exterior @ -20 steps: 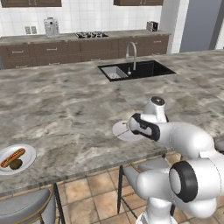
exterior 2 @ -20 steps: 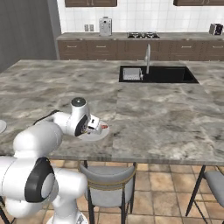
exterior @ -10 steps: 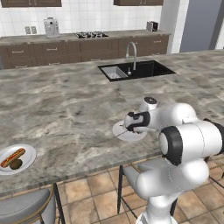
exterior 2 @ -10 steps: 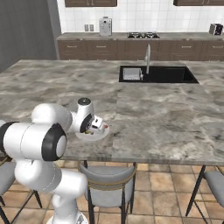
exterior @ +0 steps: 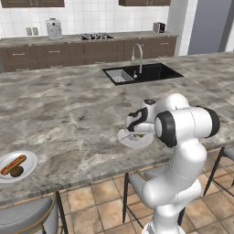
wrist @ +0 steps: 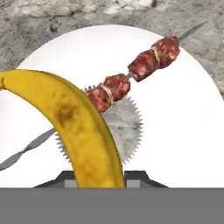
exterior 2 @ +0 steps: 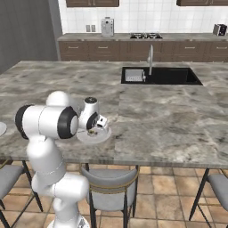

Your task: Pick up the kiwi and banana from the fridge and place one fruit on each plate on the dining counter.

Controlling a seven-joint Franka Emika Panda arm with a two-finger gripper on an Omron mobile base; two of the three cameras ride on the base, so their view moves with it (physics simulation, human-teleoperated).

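My gripper is shut on the curved yellow banana, which hangs just above a round white plate. A meat skewer lies across that plate. This plate sits near the front edge of the marbled dining counter, under my gripper; from the right the plate shows below the gripper. A second white plate at the counter's front left holds the small brownish kiwi beside a reddish sausage.
A black sink with a curved tap lies in the counter beyond the near plate. Stools stand under the front edge. The wall counter on brown cabinets runs along the back; a tall blue-grey fridge stands at far right.
The arm has folded in, with its elbow swinging over toward the counter. The hand has stayed over the near plate with the banana and has come a little lower.
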